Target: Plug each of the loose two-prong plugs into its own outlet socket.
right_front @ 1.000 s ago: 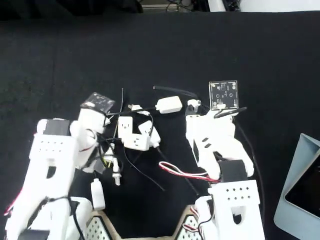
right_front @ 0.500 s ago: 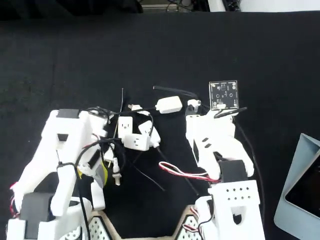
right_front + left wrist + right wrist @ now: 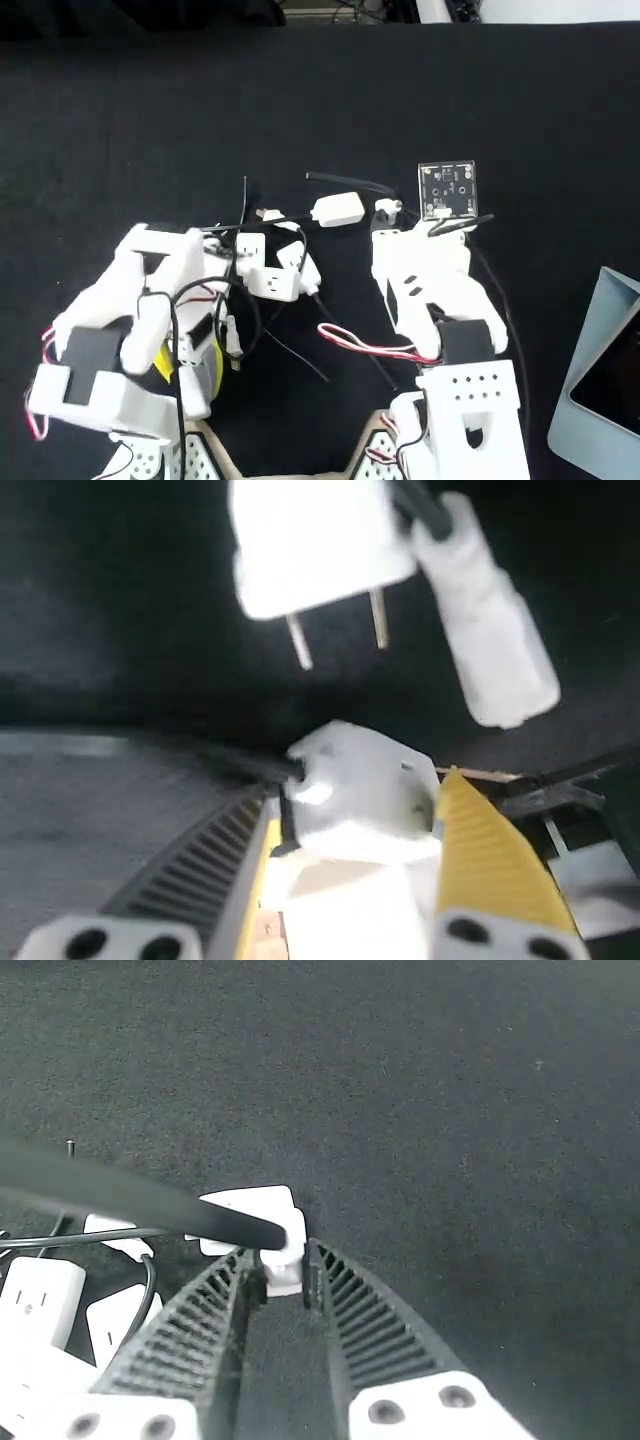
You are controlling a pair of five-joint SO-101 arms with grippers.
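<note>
Left arm drawn back from the socket cluster and folded over its base, left gripper open around a white corded block, loose two-prong plug lying just beyond, right arm stretched forward, unmoved, right gripper pinching a small white plug beside a white adapter.

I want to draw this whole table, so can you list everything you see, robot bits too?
Cloth: one, black, covering the table.
Sockets: at least three, white, bunched mid-table.
Square block: one, white, just beyond the sockets.
Small plug: one, white with black cable, in the right gripper.
Pronged plug: one, white, ahead of the left gripper.
Corded block: one, white, between the left gripper's open fingers.
Box: one, grey-blue, off to the right side.
Arms: two, white, left arm and right arm, near edge.
</note>
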